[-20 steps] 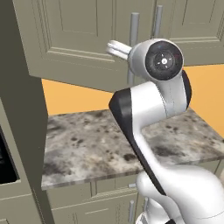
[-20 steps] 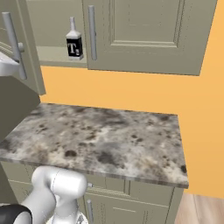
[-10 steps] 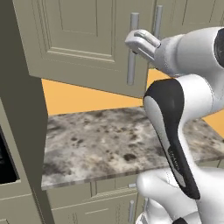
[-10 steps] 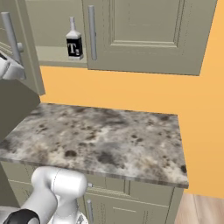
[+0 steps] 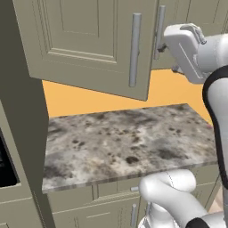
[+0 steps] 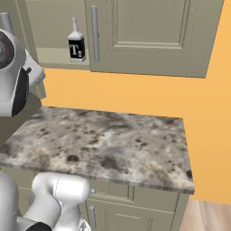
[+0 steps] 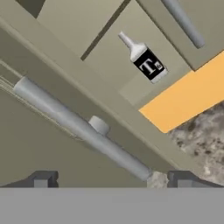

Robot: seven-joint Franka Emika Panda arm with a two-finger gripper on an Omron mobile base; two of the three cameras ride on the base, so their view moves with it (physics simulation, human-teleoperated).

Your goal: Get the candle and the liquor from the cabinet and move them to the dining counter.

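Observation:
The liquor [image 6: 76, 43], a white bottle with a black label and a white "T", stands upright on the lower shelf of the open cabinet [image 6: 54, 58]. The hand view shows the liquor [image 7: 146, 62] beyond the open door's bar handle [image 7: 81, 127]. My gripper [image 7: 111, 180] is open, its fingertips [image 7: 41, 179] spread on either side of that handle's near end and holding nothing. In the left base view my hand [image 5: 187, 49] hovers right of the open door [image 5: 89, 44]. The candle and the dining counter are out of view.
A wall-backed marble worktop [image 6: 108, 140] lies below the cabinet, with lower drawers [image 5: 111, 196] under it. The neighbouring cabinet door [image 6: 149, 36] is shut, its handle [image 6: 94, 34] just right of the bottle. An orange wall [image 6: 203, 113] stands behind.
My arm has swung so that the hand has moved right, away from the open door's handle. The door and bottle have stayed put, and the jaws remain wide.

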